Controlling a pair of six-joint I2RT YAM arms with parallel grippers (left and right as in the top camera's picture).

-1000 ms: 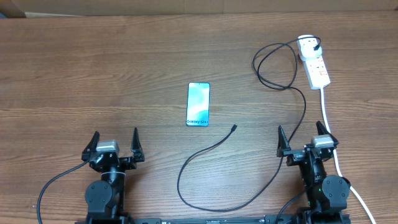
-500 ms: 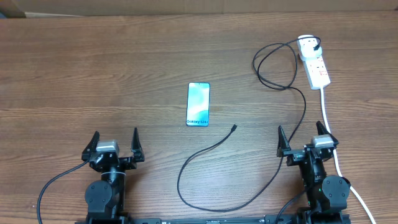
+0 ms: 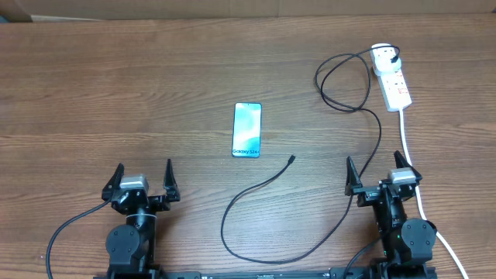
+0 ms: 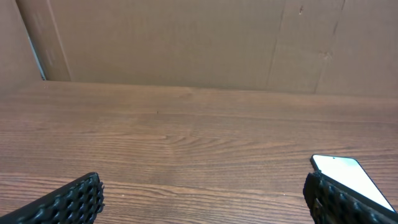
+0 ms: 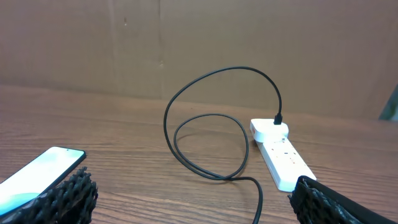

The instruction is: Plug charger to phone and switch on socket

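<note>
Black charger (image 3: 291,159) tip lies at four o'clock from the phone (image 3: 247,129); my left gripper (image 3: 143,165) and right gripper (image 3: 373,157) gape wide, empty.

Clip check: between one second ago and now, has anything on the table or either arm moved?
Nothing visibly changed. The left gripper and right gripper sit open at the near edge, holding nothing. The phone, the charger with its loose tip, and the socket all lie where they were.
</note>
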